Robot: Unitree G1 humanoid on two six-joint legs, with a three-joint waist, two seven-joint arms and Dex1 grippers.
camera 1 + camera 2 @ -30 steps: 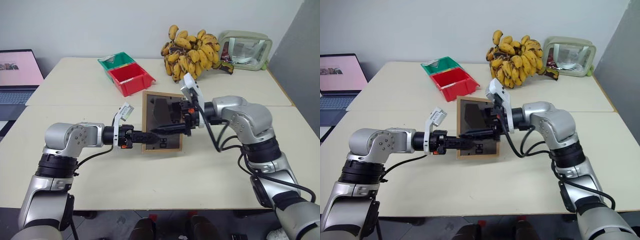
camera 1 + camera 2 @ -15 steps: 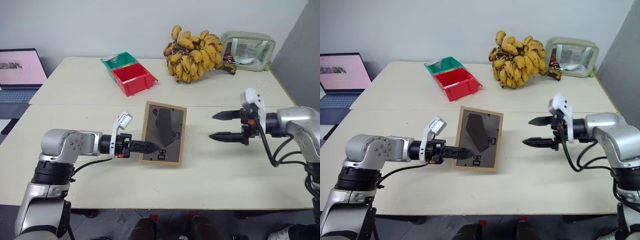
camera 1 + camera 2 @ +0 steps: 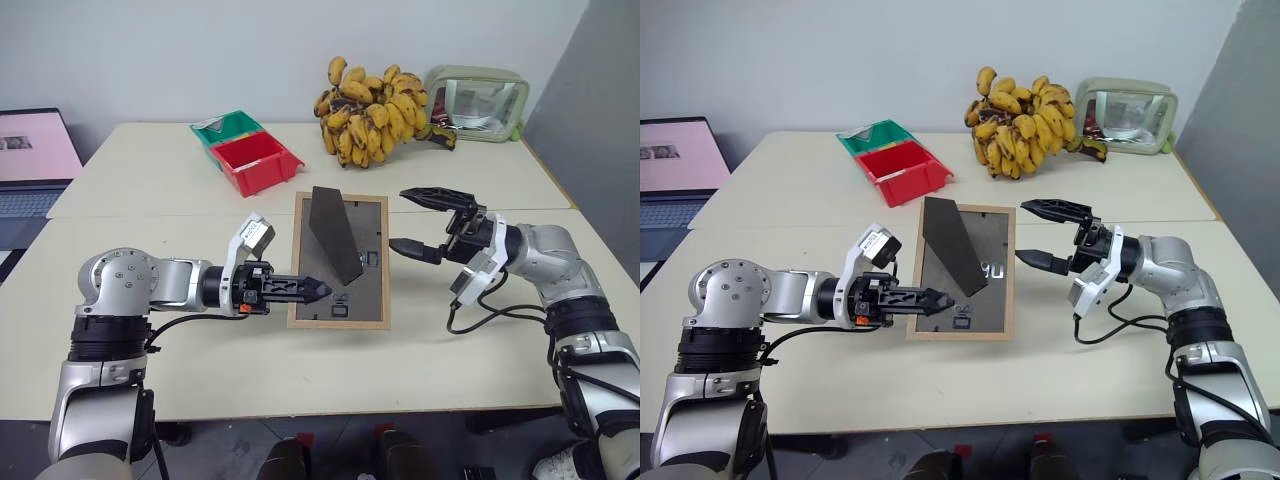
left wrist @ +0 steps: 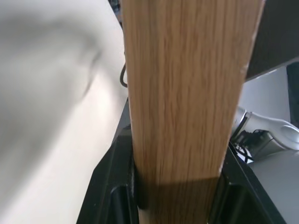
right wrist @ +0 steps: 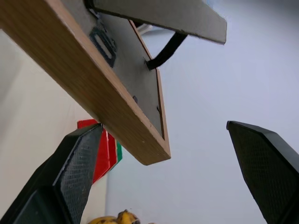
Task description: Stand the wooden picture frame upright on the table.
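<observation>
Wooden picture frame: held off the table, above its front half near the middle seam. Dark back faces up toward the robot's head; long axis runs from the table's front edge toward its back edge. Fold-out stand is swung out from the back, rising at a slant. Left gripper reaches in level from the left and pinches the frame's lower left rim, its fingers pressed on either face of the wood edge. Right gripper sits just beside the frame's right edge, apart from it, jaws spread wide, holding nothing. Back edge: red bin, green bin, bananas, clear pouch.
</observation>
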